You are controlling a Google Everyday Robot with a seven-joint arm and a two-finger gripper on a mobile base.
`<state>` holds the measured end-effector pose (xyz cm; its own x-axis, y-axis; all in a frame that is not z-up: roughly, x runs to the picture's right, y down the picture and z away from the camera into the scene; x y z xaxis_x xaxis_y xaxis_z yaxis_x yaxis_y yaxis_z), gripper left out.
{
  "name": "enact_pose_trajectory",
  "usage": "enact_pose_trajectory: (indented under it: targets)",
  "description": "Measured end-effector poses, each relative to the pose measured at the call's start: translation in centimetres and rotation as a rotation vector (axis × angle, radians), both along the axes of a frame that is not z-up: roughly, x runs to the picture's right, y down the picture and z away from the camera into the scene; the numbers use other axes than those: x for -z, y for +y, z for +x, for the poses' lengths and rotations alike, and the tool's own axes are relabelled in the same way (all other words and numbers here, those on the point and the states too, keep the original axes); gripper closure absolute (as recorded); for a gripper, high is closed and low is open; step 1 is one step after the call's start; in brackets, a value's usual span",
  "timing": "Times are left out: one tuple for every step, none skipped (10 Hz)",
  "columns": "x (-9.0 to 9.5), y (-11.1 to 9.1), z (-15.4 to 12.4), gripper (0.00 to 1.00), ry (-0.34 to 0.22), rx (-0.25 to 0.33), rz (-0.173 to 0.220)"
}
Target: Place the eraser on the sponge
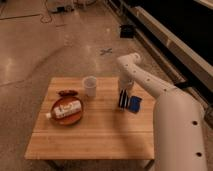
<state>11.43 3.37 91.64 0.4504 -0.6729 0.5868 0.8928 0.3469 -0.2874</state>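
CAMERA VIEW: A blue sponge [135, 103] lies flat on a low wooden table [100, 140], close to the table's right-hand edge as the camera sees it. The robot's gripper [123, 104] points straight down just beside the sponge, on its left side, with its dark tip a little way above the tabletop. It cannot be told whether the gripper is open, closed or clamped on anything. The eraser cannot be made out apart from the dark gripper, and nothing shows on top of the sponge.

The white arm [145, 82] rises from the gripper, bends at a rounded joint behind and above the sponge, then slopes down past the sponge's right side to the robot's broad white body [177, 132] in the near right corner of the frame.

A white cup [90, 86] stands upright well to the left of the sponge and a little farther from the camera. Farther left of the sponge again sits a round reddish-brown plate [76, 121] with a pale, elongated object [65, 110] lying across it. A small dark red item [67, 92] lies on the wood just behind the plate.

Beyond the sponge, past the table's far edge, the polished concrete floor [30, 55] carries a blue cross mark [106, 51].
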Motion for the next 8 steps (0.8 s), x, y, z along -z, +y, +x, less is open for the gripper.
enact_pose_trajectory:
  targets:
    - [0.2, 0.0, -0.8, 0.76, -0.010, 0.002, -0.003]
    - [0.2, -0.1, -0.4, 0.84, -0.003, -0.003, 0.001]
    - [0.1, -0.3, 0.3, 0.93, 0.008, -0.011, 0.006]
    - [0.2, -0.5, 1.9, 1.00, 0.021, -0.032, 0.012]
    - [0.4, -0.5, 3.1, 1.00, 0.033, -0.042, 0.015]
    - [0.6, -0.5, 4.4, 1.00, 0.049, -0.053, 0.017]
    - [0.8, -0.5, 5.0, 1.00, 0.060, -0.061, 0.019]
    - [0.9, -0.6, 5.2, 1.00, 0.070, -0.066, 0.022]
